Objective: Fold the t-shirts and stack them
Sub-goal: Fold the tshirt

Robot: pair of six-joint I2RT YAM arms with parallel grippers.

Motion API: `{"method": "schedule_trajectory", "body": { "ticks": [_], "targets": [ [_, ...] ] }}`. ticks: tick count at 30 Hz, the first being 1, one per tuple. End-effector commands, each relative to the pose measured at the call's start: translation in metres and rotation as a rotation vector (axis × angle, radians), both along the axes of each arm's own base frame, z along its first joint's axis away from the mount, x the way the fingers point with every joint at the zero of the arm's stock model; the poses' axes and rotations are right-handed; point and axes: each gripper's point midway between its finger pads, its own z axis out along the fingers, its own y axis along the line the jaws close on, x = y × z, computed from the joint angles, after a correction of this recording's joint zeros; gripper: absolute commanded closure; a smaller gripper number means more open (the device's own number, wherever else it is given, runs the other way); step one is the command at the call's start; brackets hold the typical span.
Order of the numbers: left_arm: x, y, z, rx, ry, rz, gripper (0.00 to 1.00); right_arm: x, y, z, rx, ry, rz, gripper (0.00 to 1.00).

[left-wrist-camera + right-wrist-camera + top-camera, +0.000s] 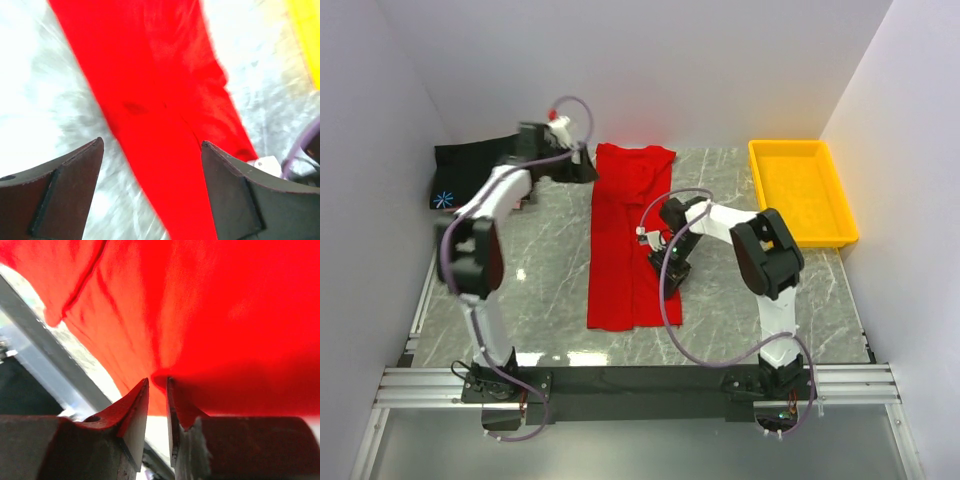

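T-shirts in view number three. The black t-shirt [470,160] lies folded on top of a pinkish one in the far left corner of the table [550,290], already folded and stacked. Just right of it the left gripper [151,143] hovers over the far end of the red t-shirt [625,250], fingers spread wide with nothing between them. The red t-shirt lies mid-table as a long narrow strip running from the far edge toward the near edge, apparently folded lengthwise so that it can next be folded across. At its right edge, nearer the near end, the right gripper [158,381] sits low on the cloth. Its fingers stand a narrow slit apart with a pucker of red at the tips, and I cannot tell whether they grip it. The yellow tray [805,195] sits at the far right corner.
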Motion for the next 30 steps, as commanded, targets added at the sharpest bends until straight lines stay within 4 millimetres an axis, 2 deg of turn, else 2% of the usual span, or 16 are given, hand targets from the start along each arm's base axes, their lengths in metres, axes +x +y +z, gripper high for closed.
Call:
{"method": "schedule_trajectory", "body": {
  "ticks": [1,2,3,4,5,6,8,9,10,12,13,14,18,20,24,30],
  "targets": [
    [-0.03,0.031,0.093,-0.004,-0.225,-0.063,0.15,0.015,-0.003,0.037,0.057,-0.241,0.032,0.71],
    [-0.04,0.046,0.093,0.037,-0.257,-0.103,0.15,0.018,-0.007,0.044,0.063,-0.306,0.047,0.71],
    [-0.064,0.05,0.072,0.051,-0.2,-0.15,0.16,0.018,-0.013,0.043,0.061,-0.367,0.055,0.71],
    [-0.087,0.05,0.085,0.066,-0.247,-0.214,0.16,0.023,-0.018,0.065,0.079,-0.484,0.063,0.71],
    [-0.1,0.055,0.078,0.153,-0.314,-0.3,0.19,0.028,-0.029,0.067,0.046,-0.577,0.097,0.71],
    [-0.126,0.057,0.049,0.181,-0.276,-0.357,0.21,0.027,-0.037,0.063,0.021,-0.634,0.112,0.71],
    [-0.176,0.056,0.046,0.255,-0.373,-0.535,0.27,0.024,-0.046,0.08,0.011,-0.759,0.18,0.71],
    [-0.208,0.057,0.015,0.263,-0.334,-0.614,0.3,0.017,-0.05,0.083,0.016,-0.805,0.203,0.71],
    [-0.23,0.057,0.02,0.302,-0.411,-0.672,0.32,0.012,-0.052,0.083,0.019,-0.831,0.227,0.7],
    [-0.264,0.057,-0.01,0.329,-0.439,-0.759,0.34,-0.006,-0.051,0.072,0.029,-0.874,0.319,0.68],
    [-0.273,0.054,-0.006,0.352,-0.493,-0.77,0.34,-0.014,-0.051,0.074,0.035,-0.89,0.348,0.67],
    [-0.288,0.046,-0.02,0.36,-0.493,-0.823,0.33,-0.023,-0.047,0.07,0.041,-0.889,0.402,0.66],
    [-0.318,0.027,-0.049,0.415,-0.544,-0.967,0.33,-0.033,-0.042,0.06,0.1,-1.051,0.518,0.54],
    [-0.328,0.013,-0.057,0.406,-0.544,-0.976,0.32,-0.04,-0.038,0.055,0.123,-1.076,0.58,0.54],
    [-0.328,-0.002,-0.063,0.401,-0.541,-1.003,0.3,-0.055,-0.03,0.038,0.144,-1.062,0.669,0.54],
    [-0.323,-0.005,-0.071,0.419,-0.531,-1.028,0.27,-0.059,-0.019,0.025,0.151,-1.03,0.734,0.54]
  ]
}}
